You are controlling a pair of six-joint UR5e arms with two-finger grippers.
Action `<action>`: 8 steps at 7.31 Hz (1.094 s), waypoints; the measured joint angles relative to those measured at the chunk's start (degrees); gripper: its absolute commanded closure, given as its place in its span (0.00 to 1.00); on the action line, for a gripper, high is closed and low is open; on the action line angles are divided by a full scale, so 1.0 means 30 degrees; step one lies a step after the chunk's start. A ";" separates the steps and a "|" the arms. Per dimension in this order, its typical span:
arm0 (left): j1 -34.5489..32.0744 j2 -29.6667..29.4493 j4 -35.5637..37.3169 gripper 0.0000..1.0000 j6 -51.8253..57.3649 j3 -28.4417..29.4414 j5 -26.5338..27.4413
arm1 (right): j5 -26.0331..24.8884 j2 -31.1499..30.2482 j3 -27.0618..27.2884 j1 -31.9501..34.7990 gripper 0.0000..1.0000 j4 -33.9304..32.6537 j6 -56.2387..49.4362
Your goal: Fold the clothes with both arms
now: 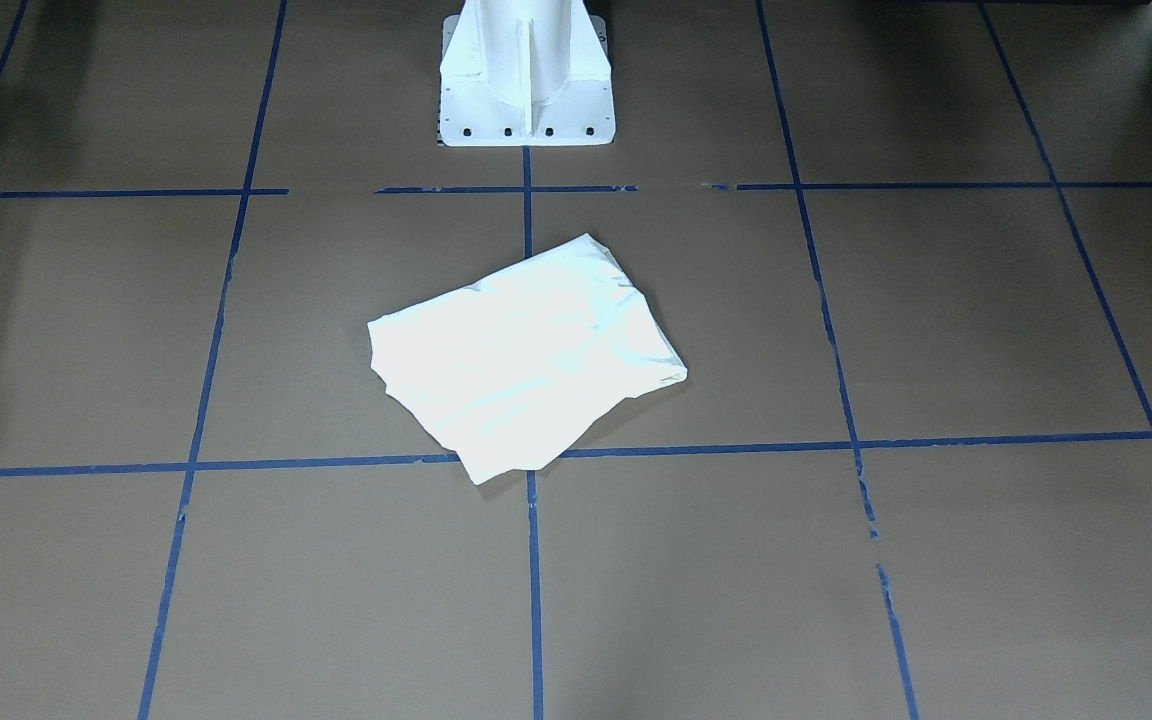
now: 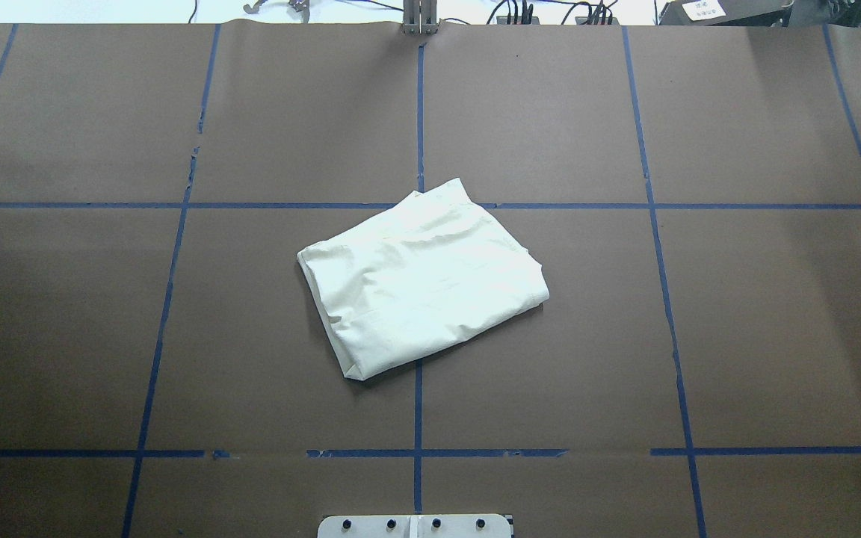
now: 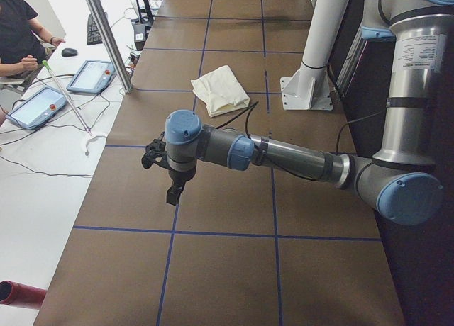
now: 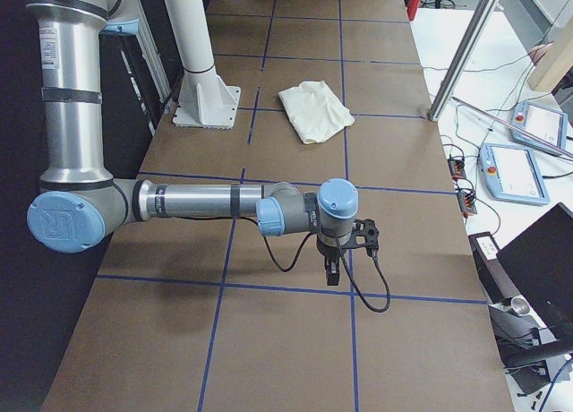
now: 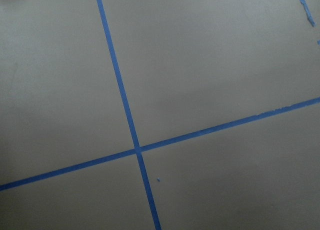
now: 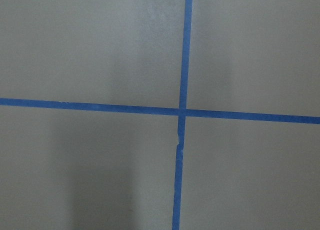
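The clothes are one cream-white shirt folded into a compact, slightly skewed rectangle, plain side up, at the middle of the brown table. It also shows as shirt, shirt and shirt. Neither arm touches it. My left gripper hangs over bare table far from the shirt, toward the table's left end. My right gripper hangs likewise toward the right end. Both show only in the side views, so I cannot tell whether they are open or shut. The wrist views hold only table and blue tape lines.
The white pedestal base stands behind the shirt on the robot's side. Blue tape lines grid the table. Beyond the operators' edge are a metal post, tablets, cables and a seated person.
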 measured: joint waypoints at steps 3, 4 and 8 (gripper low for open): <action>-0.0164 0.0922 -0.0231 0.00 -0.0026 -0.0572 0.0134 | 0.0248 0.0024 0.0691 0.0299 0.00 -0.1096 -0.0009; -0.0169 0.0994 -0.0169 0.00 -0.0047 -0.0600 0.0053 | 0.0455 0.0065 0.0734 0.0386 0.00 -0.1841 -0.0168; -0.0145 0.0929 0.0045 0.00 -0.0058 -0.0704 -0.0070 | 0.0656 -0.0308 0.0451 0.0555 0.00 -0.2523 -0.2138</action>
